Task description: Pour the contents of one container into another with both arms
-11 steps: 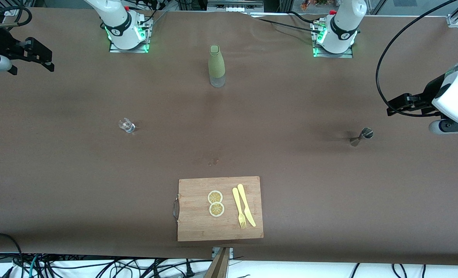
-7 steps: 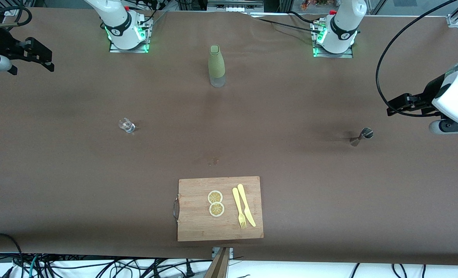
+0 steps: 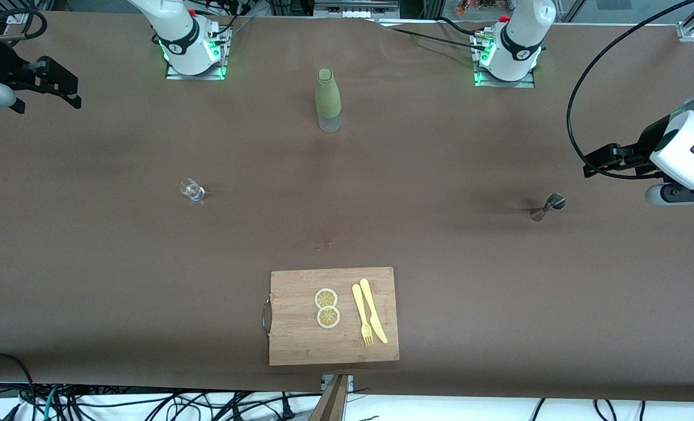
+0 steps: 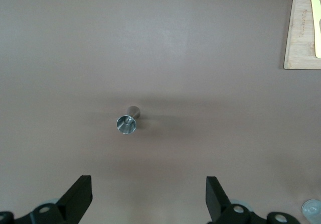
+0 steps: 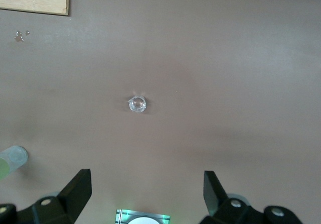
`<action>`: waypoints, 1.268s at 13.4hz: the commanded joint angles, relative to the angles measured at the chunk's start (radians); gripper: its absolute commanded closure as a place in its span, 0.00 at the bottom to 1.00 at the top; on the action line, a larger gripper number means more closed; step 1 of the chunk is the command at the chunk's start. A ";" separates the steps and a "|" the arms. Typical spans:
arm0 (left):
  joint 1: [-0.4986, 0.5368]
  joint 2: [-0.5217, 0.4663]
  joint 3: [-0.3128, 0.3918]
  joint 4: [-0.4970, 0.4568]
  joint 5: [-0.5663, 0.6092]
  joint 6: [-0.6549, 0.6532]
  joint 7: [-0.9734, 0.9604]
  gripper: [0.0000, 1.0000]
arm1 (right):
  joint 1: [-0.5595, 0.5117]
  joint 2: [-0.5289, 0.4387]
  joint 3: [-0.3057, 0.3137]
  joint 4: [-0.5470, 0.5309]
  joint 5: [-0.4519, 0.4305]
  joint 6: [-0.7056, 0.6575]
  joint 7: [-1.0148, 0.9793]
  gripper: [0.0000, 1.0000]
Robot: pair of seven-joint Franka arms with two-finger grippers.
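We see the left gripper wide open and empty above the table's left-arm end near the steel jigger, right gripper likewise spread, holding nothing, small clear glass standing toward the right arm's end, green bottle between the bases.

The bottle stands on the table between the two arm bases. The glass sits toward the right arm's end, the jigger toward the left arm's. Nearest the front camera lies the board, carrying lemon slices, a fork and a knife.
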 commanded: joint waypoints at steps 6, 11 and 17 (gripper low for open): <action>0.004 0.022 0.007 0.041 -0.015 -0.003 0.021 0.00 | 0.000 0.002 -0.014 0.015 -0.002 0.000 -0.003 0.01; 0.009 0.023 0.007 0.042 -0.015 -0.003 0.021 0.00 | 0.003 0.002 -0.005 0.015 -0.005 -0.003 -0.005 0.01; 0.006 0.022 0.007 0.042 -0.015 -0.003 0.022 0.00 | 0.002 0.009 -0.011 0.014 0.000 0.000 -0.006 0.01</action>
